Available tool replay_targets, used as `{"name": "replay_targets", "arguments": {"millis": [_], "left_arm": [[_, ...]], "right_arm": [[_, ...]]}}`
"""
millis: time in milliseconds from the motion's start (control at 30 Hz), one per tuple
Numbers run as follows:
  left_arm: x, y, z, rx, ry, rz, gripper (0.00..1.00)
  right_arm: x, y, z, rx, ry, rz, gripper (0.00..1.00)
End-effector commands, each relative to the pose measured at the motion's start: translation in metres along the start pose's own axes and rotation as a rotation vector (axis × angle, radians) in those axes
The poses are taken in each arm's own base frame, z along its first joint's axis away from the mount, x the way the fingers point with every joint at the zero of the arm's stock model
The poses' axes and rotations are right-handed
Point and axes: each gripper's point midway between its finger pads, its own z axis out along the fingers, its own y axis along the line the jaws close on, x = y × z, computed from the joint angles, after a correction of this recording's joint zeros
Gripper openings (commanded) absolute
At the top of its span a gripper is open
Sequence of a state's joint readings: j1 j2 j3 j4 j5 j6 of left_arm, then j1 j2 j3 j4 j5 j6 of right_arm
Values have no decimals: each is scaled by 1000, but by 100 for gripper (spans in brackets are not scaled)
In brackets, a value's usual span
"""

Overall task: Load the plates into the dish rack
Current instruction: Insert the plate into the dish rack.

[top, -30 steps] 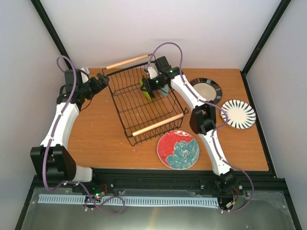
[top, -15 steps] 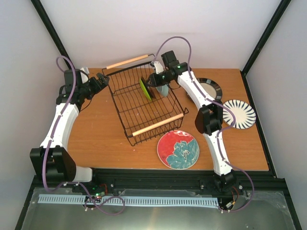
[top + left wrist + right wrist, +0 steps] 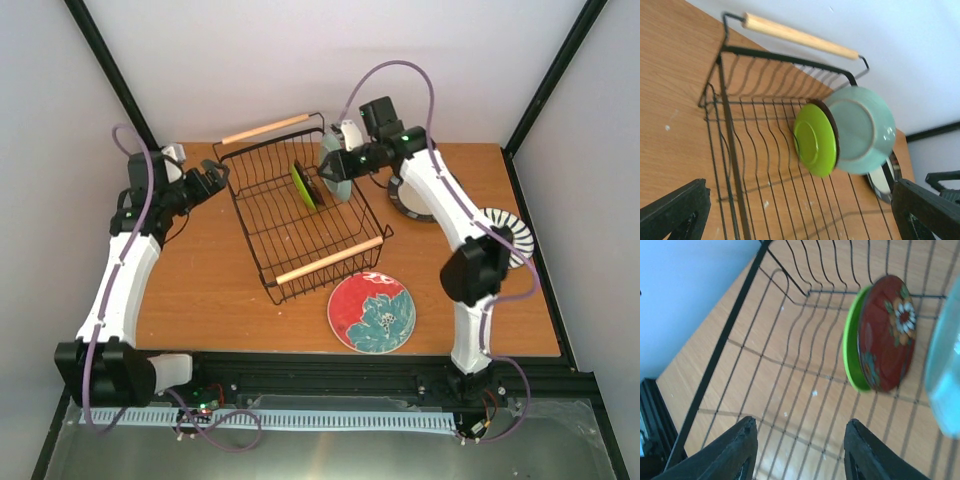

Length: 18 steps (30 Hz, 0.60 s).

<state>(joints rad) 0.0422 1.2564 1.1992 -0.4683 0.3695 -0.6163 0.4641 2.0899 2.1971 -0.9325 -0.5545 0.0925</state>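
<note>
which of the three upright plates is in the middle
The small dark red floral plate: it stands sandwiched between the lime green plate and the mint green plate.

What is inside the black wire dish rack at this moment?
Three round ceramic plates stand on edge together: a lime green plate, a small dark red floral plate behind it, then a mint green plate. The lime plate's rear face is covered.

In the dish rack (image 3: 721, 347) the dark red floral plate (image 3: 887, 335) stands on edge against the lime green plate (image 3: 849, 347).
</note>
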Motion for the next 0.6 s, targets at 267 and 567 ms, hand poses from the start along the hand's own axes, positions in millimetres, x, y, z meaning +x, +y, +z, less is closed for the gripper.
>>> {"name": "replay_targets", "arguments": {"millis": [267, 567], "left_arm": [[92, 24, -9, -99, 186, -3, 100], [65, 34, 19, -176, 180, 34, 99]], "right_arm": [[90, -35, -103, 288, 13, 113, 54], [86, -83, -95, 474, 76, 88, 53]]}}
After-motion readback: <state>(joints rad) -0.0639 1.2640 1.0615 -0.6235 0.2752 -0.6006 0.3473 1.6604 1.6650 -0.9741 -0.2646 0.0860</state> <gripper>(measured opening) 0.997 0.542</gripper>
